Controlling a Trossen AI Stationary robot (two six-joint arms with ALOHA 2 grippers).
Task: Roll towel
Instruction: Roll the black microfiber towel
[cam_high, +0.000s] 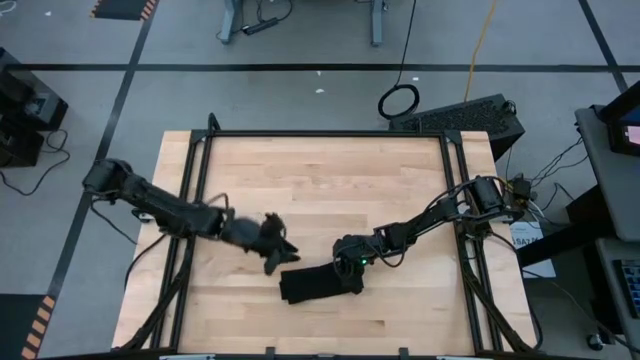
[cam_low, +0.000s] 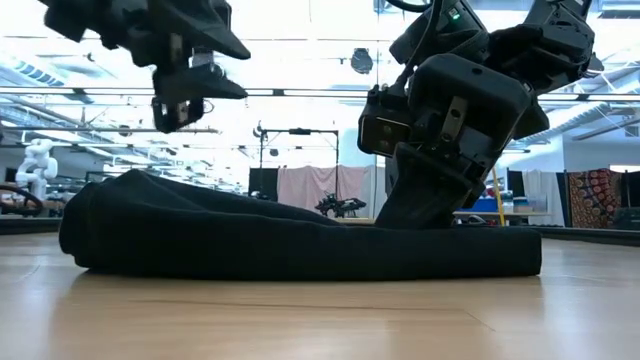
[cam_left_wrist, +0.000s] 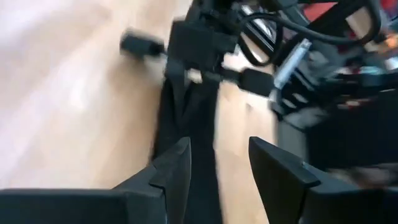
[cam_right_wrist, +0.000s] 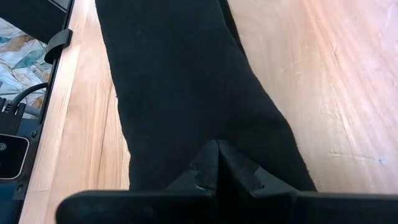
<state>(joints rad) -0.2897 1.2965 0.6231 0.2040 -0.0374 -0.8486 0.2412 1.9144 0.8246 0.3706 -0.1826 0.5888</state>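
Right claw (cam_right_wrist: 217, 163) is pressed together, its tips set down on the black towel (cam_high: 320, 284), which is bunched into a long roll on the wooden worktop (cam_high: 330, 180); left claw (cam_left_wrist: 217, 163) is held spread above the towel's other end

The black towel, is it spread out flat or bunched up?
Bunched up. The soft black cloth towel lies as a narrow folded bundle on the wooden table, thick and long in the low view.
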